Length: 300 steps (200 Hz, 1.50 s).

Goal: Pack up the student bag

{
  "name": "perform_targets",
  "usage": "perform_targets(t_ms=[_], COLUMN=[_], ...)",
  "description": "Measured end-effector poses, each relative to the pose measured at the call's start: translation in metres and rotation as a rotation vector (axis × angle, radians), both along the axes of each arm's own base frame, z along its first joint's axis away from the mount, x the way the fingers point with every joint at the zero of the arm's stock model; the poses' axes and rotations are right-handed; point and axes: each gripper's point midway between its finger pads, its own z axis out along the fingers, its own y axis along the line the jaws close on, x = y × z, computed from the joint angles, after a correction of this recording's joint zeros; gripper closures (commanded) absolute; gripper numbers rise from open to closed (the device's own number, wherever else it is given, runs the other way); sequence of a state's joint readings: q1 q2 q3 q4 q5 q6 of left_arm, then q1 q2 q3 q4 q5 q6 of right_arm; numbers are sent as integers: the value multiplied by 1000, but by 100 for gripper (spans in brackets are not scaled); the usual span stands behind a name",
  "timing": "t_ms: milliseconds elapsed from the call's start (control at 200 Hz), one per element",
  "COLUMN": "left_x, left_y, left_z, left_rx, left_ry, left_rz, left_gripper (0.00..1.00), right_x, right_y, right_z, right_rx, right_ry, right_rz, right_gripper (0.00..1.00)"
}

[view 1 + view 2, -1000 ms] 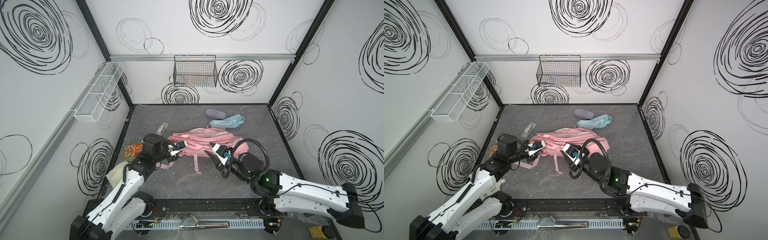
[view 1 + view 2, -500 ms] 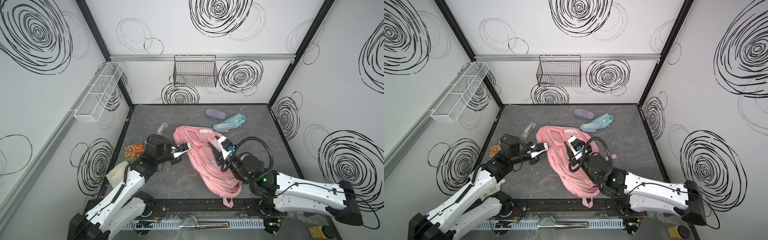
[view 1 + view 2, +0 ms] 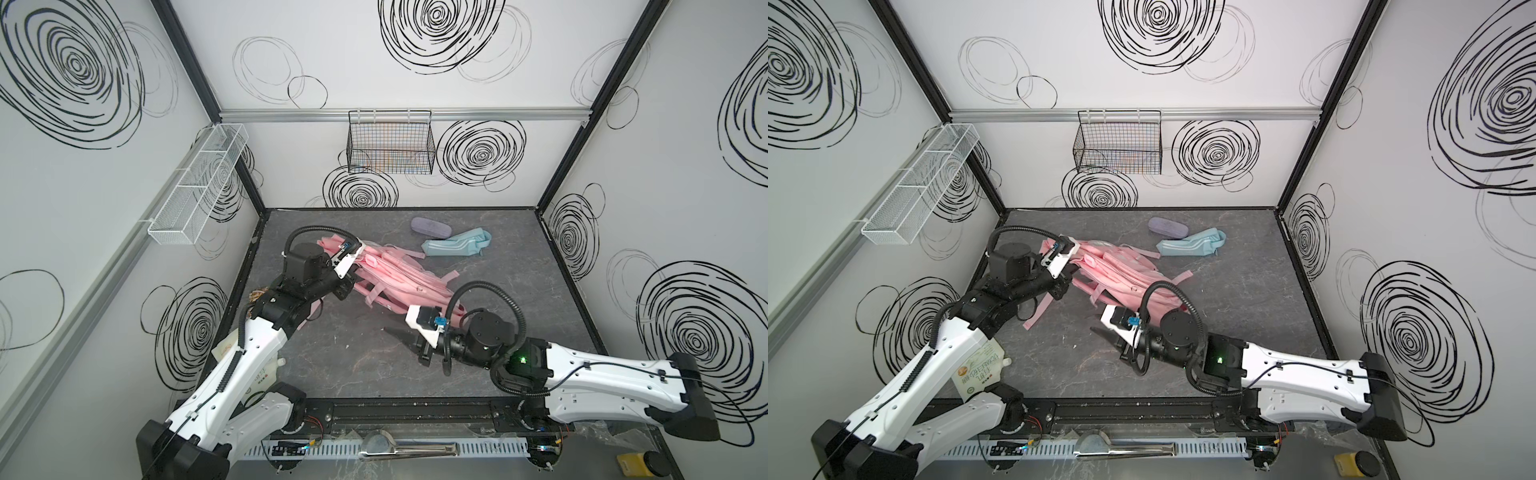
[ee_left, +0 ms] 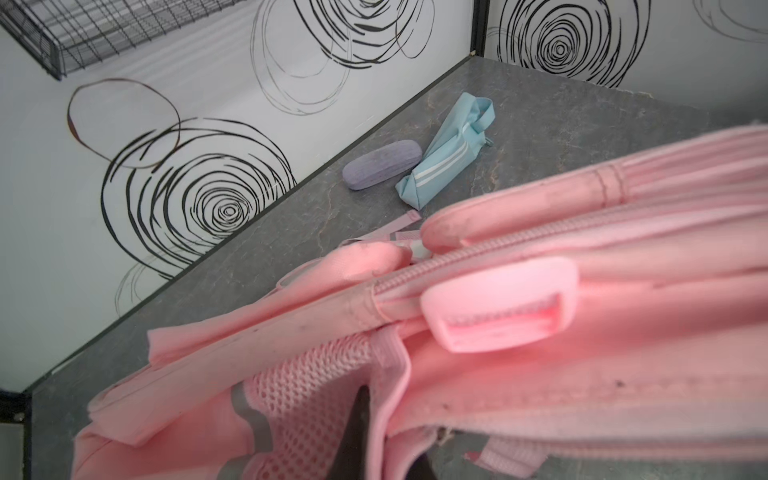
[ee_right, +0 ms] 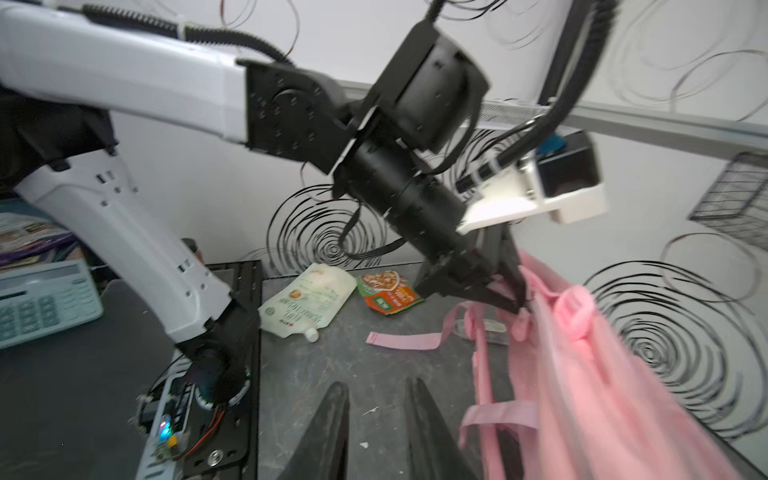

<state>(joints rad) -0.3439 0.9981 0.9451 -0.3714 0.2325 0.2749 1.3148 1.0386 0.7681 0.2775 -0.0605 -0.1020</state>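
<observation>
Dragged back from the counter's front edge since half a second ago, the pink backpack now is held up over the middle of the grey counter. The left end effector is clenched on fabric at the backpack's left end. The right end effector has closed a little; its fingers stand parted and empty just in front of the backpack. A light-blue pouch and a purple case lie just behind the backpack.
</observation>
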Motion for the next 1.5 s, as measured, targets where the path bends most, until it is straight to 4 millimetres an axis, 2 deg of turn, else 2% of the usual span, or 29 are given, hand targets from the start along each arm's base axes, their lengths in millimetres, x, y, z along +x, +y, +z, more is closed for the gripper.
perform_targets(t_ms=[65,140,275,455,645,920,1216,1501], left_x=[-5,-10,-23,-45,-60,-58,-59,-57], left_y=[1,-2,-18,-45,-58,-66,-69,-69], left_z=[-5,-8,-9,-11,-23,-20,-22,-23], left_rx=[-14,-35,-76,-136,-191,-244,-259,-248], left_ry=[40,73,118,170,218,210,209,193], left_rz=[11,4,-60,-187,-256,-291,-311,-312], left_gripper=[100,100,100,100,100,100,100,100], right_x=[-4,5,34,72,101,120,131,137], right_y=[7,8,7,4,-1,1,2,-2], right_z=[-25,-50,-69,-74,-83,-93,-100,-98], right_rx=[-49,-94,-118,-89,-70,-75,-93,-96], right_ry=[20,42,55,58,72,86,83,76], right_rz=[15,-22,-125,-271,-395,-491,-545,-573], right_gripper=[66,60,54,49,47,47,50,73])
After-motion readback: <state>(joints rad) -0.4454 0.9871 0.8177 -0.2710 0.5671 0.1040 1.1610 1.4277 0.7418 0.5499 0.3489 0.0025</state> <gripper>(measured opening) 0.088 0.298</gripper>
